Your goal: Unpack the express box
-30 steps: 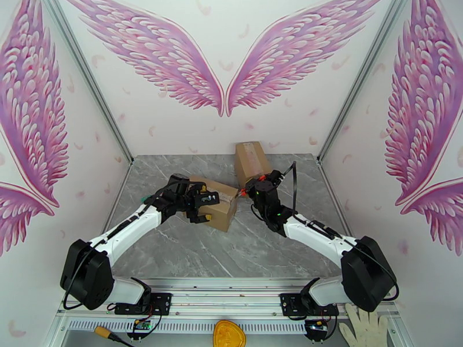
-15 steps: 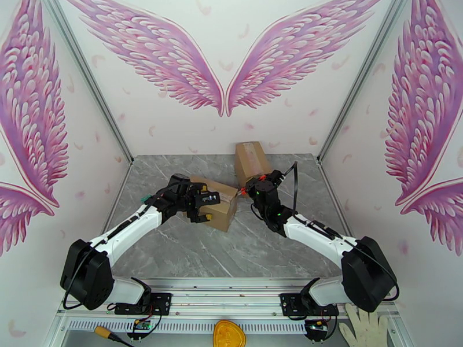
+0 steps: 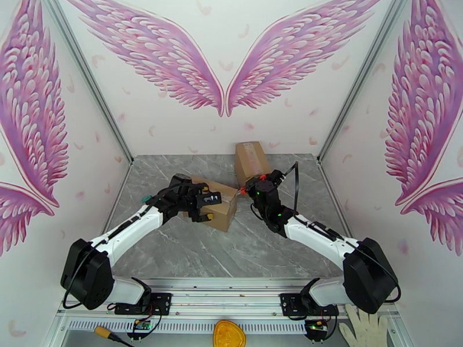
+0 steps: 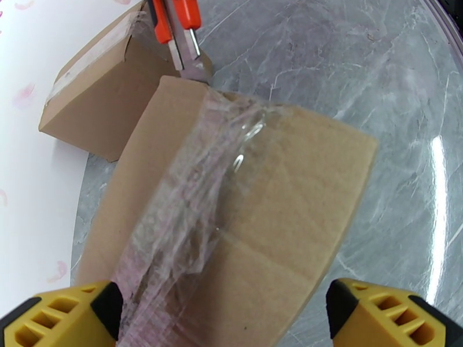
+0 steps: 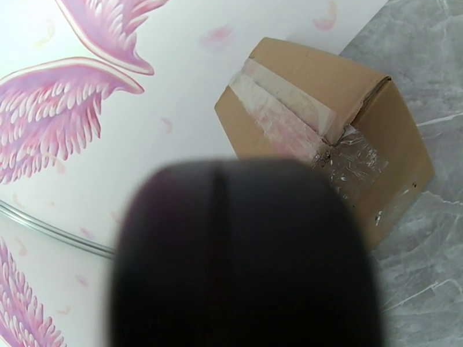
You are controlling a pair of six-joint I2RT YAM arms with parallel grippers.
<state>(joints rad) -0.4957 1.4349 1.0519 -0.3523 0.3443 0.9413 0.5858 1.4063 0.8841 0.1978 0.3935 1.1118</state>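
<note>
The box [image 4: 260, 215] is straddled by the left gripper [image 4: 223, 313], jaws spread wide, with a yellow fingertip [image 4: 58, 316] seen at each near corner. At the box's 3 o'clock edge, the knife [image 4: 180, 30] blade is set against the crinkled tape [image 4: 191, 215], and the knife is clamped in the right gripper [image 3: 258, 187]. Further out at 12 o'clock, a second box [image 5: 324, 105] is parked against the wall [image 3: 231, 131], near the first. Open grey marble table [image 3: 243, 250] is left from 3 through 6 to 9 o'clock. Pink wings [image 3: 156, 47] are painted above.
</note>
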